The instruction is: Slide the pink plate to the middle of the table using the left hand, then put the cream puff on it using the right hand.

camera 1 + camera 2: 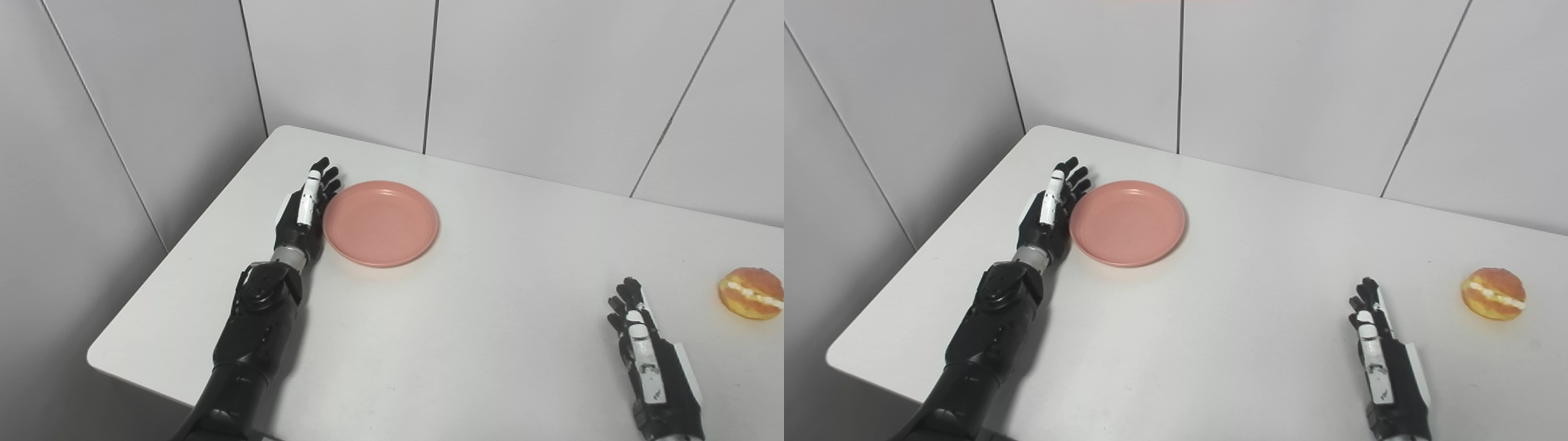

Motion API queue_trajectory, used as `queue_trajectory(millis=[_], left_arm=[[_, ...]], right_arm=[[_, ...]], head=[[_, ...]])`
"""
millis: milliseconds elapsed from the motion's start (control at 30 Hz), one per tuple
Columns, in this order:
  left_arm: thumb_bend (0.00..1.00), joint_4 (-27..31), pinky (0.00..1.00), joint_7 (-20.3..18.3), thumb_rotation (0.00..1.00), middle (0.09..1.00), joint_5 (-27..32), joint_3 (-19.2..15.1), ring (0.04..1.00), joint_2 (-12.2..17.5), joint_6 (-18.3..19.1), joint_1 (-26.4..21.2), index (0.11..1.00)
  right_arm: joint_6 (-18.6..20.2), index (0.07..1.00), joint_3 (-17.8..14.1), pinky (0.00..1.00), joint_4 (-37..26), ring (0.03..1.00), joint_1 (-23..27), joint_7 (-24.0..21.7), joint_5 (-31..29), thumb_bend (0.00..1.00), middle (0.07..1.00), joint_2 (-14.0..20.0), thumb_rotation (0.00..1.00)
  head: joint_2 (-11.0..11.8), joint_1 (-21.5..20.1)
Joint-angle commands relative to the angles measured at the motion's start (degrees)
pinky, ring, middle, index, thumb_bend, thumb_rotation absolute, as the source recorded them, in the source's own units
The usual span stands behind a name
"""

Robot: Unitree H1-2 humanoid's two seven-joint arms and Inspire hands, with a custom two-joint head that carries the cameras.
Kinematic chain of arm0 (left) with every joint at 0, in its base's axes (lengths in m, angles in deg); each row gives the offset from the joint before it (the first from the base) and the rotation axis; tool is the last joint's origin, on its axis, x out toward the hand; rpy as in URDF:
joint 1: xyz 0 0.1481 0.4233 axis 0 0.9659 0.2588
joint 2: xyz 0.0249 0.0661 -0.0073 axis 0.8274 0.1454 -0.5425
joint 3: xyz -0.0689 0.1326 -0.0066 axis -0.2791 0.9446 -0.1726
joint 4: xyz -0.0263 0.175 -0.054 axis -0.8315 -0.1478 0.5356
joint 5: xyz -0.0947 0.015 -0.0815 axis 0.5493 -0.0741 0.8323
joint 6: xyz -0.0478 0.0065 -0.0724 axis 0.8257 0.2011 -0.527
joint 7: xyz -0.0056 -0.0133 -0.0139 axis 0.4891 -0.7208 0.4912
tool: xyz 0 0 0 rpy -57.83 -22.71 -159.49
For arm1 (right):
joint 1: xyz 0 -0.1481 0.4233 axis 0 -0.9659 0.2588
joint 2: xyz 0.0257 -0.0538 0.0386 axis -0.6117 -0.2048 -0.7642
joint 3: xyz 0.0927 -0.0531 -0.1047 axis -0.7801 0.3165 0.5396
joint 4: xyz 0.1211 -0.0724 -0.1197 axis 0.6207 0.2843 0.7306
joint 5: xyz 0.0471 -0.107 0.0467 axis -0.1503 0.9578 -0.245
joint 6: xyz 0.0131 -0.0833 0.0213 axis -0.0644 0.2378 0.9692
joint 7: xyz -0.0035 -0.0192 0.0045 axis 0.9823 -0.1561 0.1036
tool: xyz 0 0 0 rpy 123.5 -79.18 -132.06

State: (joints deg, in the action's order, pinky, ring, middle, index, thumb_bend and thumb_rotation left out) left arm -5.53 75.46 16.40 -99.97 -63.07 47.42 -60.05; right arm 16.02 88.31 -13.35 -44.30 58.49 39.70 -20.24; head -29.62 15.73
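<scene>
Pink plate (pixel 380 223) lies on the white table (pixel 490 343) just left of centre in the left eye view, the left hand (pixel 304 211) flat against its left rim, fingers straight, holding nothing.

Right eye view: the right hand (pixel 1381 361) rests near right, fingers extended and empty, apart from the cream puff (pixel 1493 293) further right.

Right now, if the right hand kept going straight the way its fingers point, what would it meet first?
Nothing: the right hand points up-table over bare table. The cream puff sits off to its right, seemingly outside that line.
</scene>
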Motion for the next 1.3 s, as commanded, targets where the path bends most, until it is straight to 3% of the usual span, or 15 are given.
queue_trajectory(millis=[0, 367, 900, 1267], left_arm=[[0.40, -0.6, 0.95, -2.6, 1.00, 0.943, -0.5, 2.4, 0.944, -2.4, 3.4, 0.1, 0.938], [0.43, 4.7, 0.90, -3.7, 1.00, 0.917, -2.5, 5.6, 0.915, -5.0, 6.3, 2.1, 0.910], [0.43, 12.8, 0.93, -6.6, 1.00, 0.938, -3.1, 10.0, 0.935, -8.0, 11.6, 7.1, 0.927], [0.43, 19.0, 0.95, -9.0, 1.00, 0.951, -3.2, 13.3, 0.948, -8.9, 15.5, 11.5, 0.948]], right_arm=[[1.3, 1.000, 0.5, 1.00, 0.4, 0.987, -0.8, 0.1, -0.1, 0.20, 1.000, -0.7, 1.00], [2.1, 1.000, 0.7, 1.00, -0.2, 0.985, -0.7, 0.7, 0.4, 0.23, 1.000, -0.9, 1.00], [2.9, 1.000, 1.1, 0.97, -2.0, 0.976, -0.7, 2.9, 2.9, 0.27, 0.991, -1.5, 1.00], [4.2, 1.000, -0.3, 1.00, -3.6, 0.978, 0.0, 4.3, 1.2, 0.26, 0.992, -2.6, 1.00]], head=[[-0.2, -0.2], [-1.4, -2.1], [-3.6, -6.8], [-5.1, -10.6]])
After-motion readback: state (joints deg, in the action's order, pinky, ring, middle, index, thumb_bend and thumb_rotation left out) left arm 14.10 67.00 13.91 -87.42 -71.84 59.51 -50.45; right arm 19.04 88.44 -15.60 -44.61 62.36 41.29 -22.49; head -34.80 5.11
